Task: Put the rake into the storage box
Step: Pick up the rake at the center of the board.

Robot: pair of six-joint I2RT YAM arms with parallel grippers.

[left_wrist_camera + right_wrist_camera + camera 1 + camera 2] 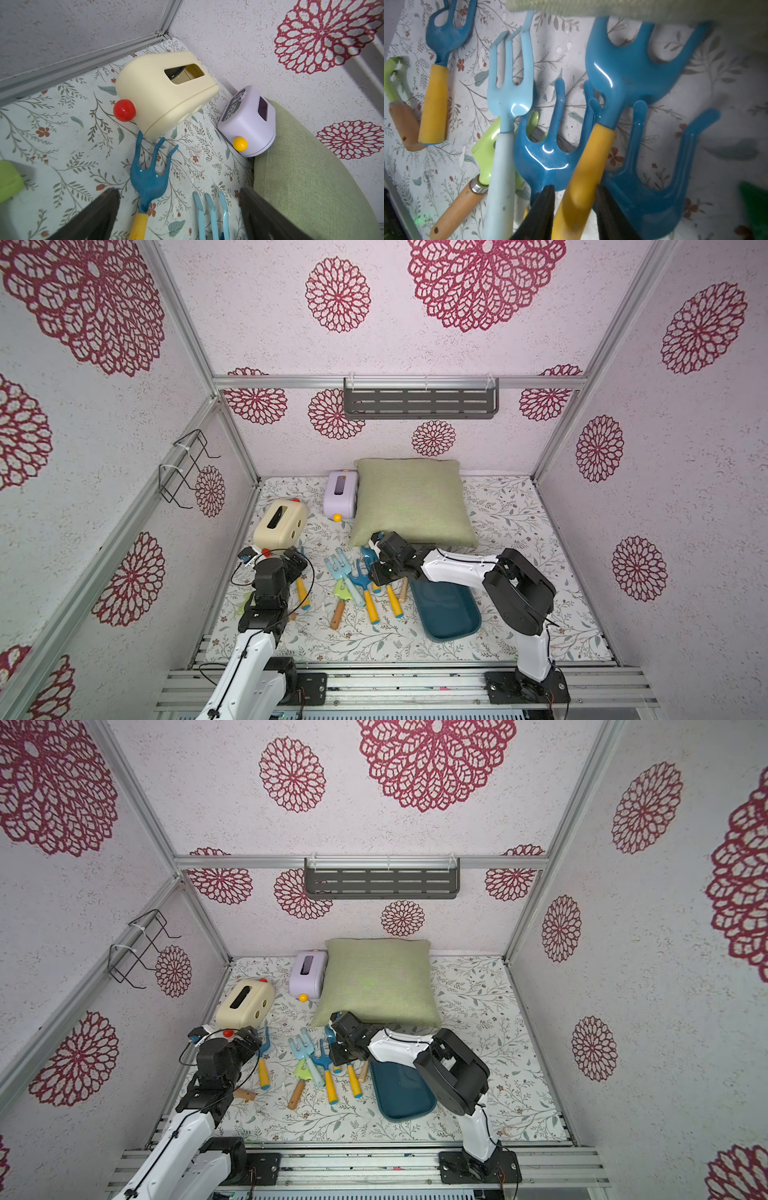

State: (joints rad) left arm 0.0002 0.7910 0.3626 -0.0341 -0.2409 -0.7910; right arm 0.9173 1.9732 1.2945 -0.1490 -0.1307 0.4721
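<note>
Your right pincer stood part open around the glossy rake's yellow handle beside the storage box; left pincer gaped.

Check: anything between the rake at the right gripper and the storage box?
Nothing tall. The right gripper is part open around the rake's yellow handle; another blue rake lies right beside it, on the side toward the storage box, so prongs could snag on a sideways drag. Lifting first should clear it.
</note>
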